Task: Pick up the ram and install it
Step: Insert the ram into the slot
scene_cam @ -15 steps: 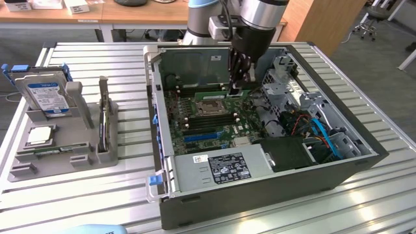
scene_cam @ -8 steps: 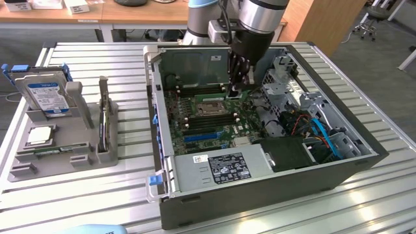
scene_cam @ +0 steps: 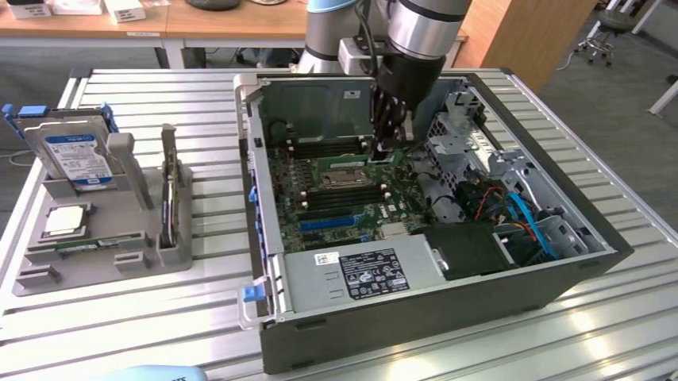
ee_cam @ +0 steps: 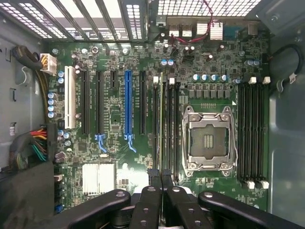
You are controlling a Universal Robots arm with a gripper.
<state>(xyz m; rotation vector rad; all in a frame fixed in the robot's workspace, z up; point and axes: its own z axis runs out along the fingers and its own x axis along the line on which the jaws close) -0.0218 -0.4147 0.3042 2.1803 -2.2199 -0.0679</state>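
While the case (scene_cam: 424,317) is laid open on the slatted table (scene_cam: 138,333), gripper (scene_cam: 387,147): held low inside, over the motherboard and close to the processor socket (scene_cam: 344,176), a touch toward the exterior view's right of it.
Fingers (ee_cam: 147,205): pressed together and clamped tight on the ram (ee_cam: 161,119), and a firm pinch it is, as shown from the wrist.
Ram: seen edge-on as a thin green line, stood upright and lined up with the black memory slots just beside the processor socket, between that socket and the blue expansion slot (ee_cam: 127,105). Whether it is seated or held just over its slot cannot be told.
Processor socket: gold contacts are seen inside its metal frame.
Far memory slots (ee_cam: 252,129): black lanes, set on the opposite side of the processor socket from the ram.
Power supply (scene_cam: 360,274): a labelled grey box, mounted well apart from the processor socket, by the case's near wall.
Grey fixture (scene_cam: 63,274): parked outside the case, well apart from the processor socket, toward the exterior view's left.
Fixture load: a hard drive (scene_cam: 75,155) is stood on edge, a silver processor chip (scene_cam: 66,220) is laid flat, and a second green stick (scene_cam: 101,243) is laid beside that chip.
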